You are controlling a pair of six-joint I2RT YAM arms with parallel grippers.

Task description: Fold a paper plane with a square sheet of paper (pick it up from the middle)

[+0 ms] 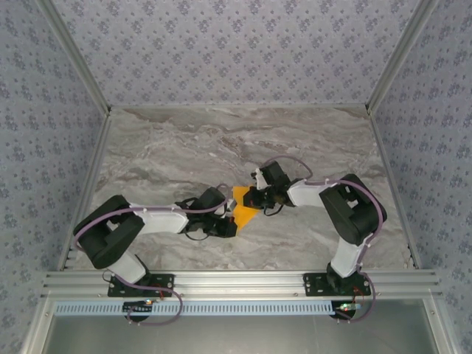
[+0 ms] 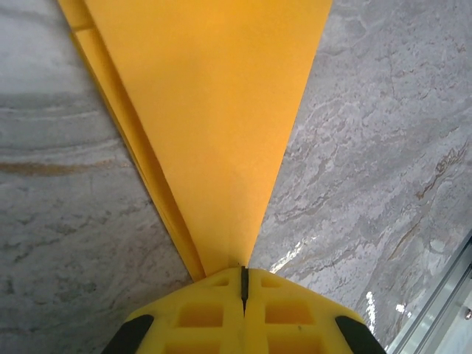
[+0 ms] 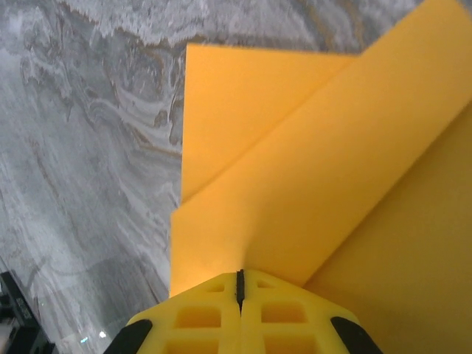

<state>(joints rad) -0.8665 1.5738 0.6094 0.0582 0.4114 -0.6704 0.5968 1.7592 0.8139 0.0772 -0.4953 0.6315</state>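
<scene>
The orange paper plane (image 1: 246,214), a folded sheet with layered creases, is held just above the marble table between both arms. In the left wrist view the paper (image 2: 214,110) narrows to a point that ends in my left gripper (image 2: 243,271), whose jaws are pressed together on that tip. Seen from the right wrist, overlapping folded flaps (image 3: 310,169) spread out from my right gripper (image 3: 239,274), shut on a paper edge. From above, the left gripper (image 1: 230,219) meets the paper from the lower left. The right gripper (image 1: 256,198) meets it from the upper right.
The grey marble tabletop (image 1: 221,140) stretches behind the arms, enclosed by patterned walls (image 1: 221,44). An aluminium rail (image 1: 243,279) with both arm bases runs along the near edge.
</scene>
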